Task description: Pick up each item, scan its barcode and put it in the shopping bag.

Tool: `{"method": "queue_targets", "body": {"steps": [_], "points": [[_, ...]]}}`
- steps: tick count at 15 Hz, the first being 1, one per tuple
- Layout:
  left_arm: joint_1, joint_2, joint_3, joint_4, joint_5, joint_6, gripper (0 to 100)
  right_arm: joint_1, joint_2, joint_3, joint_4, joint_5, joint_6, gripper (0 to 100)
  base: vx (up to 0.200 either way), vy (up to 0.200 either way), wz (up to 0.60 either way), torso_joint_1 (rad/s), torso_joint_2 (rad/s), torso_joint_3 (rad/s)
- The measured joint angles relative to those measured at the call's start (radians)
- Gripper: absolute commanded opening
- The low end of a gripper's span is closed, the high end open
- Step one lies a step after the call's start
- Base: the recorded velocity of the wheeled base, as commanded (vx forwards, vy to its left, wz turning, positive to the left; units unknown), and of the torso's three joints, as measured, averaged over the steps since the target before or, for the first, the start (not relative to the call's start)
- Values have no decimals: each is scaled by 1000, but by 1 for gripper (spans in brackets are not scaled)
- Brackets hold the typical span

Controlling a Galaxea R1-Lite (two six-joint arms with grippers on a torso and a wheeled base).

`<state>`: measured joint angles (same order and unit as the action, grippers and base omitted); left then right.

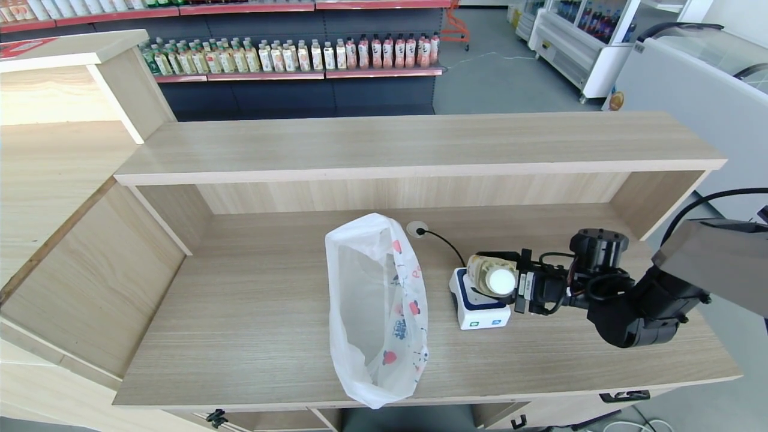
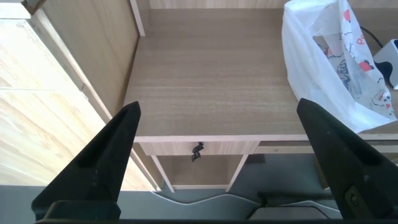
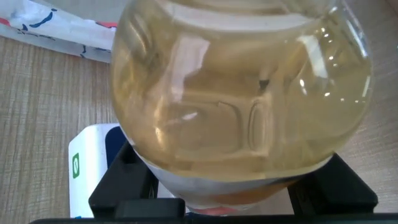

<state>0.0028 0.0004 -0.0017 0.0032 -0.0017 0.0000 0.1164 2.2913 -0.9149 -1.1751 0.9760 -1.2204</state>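
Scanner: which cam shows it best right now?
Head view: most of the white scanner is visible on the counter, with the bottle held over it by the right gripper. Right wrist view shows one corner under the bottle. Left wrist view catches a sliver beyond the bag.

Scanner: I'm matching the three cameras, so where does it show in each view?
Head view: scanner on the counter right of the bag, under the bottle.
Left wrist view: scanner cut off at the frame edge, just beyond the bag.
Right wrist view: scanner directly below the bottle, white corner showing.
Shared landmark: the bag.
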Motion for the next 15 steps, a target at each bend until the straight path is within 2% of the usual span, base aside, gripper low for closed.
{"method": "queue_targets", "body": {"steps": [2,4,6,8,10,12,13,15], "points": [[0,0,0,0,0,0,100,-21,-52,40,10,-2,84,0,0,0,0,0,0,0],[0,0,0,0,0,0,100,-46,-150,85,4,-6,246,0,0,0,0,0,0,0],[0,0,0,0,0,0,100,-31,-272,115,4,-86,425,0,0,0,0,0,0,0],[0,0,0,0,0,0,100,33,-395,179,0,-313,669,0,0,0,0,0,0,0],[0,0,0,0,0,0,100,135,-482,250,-26,-625,951,0,0,0,0,0,0,0],[0,0,0,0,0,0,100,240,-525,287,-49,-879,1201,0,0,0,0,0,0,0],[0,0,0,0,0,0,100,282,-536,303,-53,-940,1281,0,0,0,0,0,0,0],[0,0,0,0,0,0,100,316,-541,335,-53,-955,1327,0,0,0,0,0,0,0]]}}
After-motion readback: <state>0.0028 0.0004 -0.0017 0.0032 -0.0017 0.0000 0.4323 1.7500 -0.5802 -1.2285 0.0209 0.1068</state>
